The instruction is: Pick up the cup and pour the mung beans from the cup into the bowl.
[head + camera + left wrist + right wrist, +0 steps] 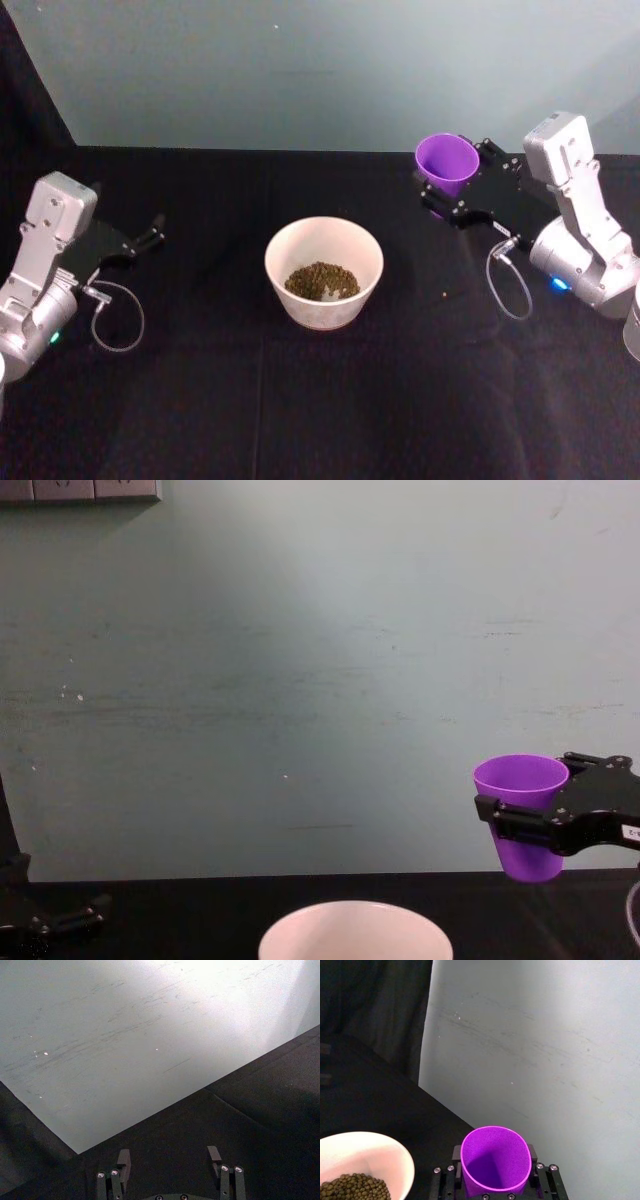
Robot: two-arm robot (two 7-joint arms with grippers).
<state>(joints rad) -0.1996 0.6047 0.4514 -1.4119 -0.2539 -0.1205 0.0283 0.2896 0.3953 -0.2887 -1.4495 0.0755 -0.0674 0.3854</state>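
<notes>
Bowl: white bowl [324, 272] at the middle of the black counter [300, 420], nearest the front edge, with mung beans [322, 280] heaped in its bottom.
Right arm: reaches in from the counter's right edge, raised above the cloth, toward the back edge.
Right gripper [452, 190]: jaws gripping the purple cup [446, 162] around its outside, one on each side.
Cup: held upright off the counter, right of the bowl and apart from it, mouth up.
Stray bean [444, 295]: on the cloth between bowl and right arm.
Left arm: low by the left edge.
Left gripper [170, 1160]: jaws spread, holding nothing.

Smooth plastic cup [447, 160], glossy bowl [324, 270], matt black cloth [300, 400].
</notes>
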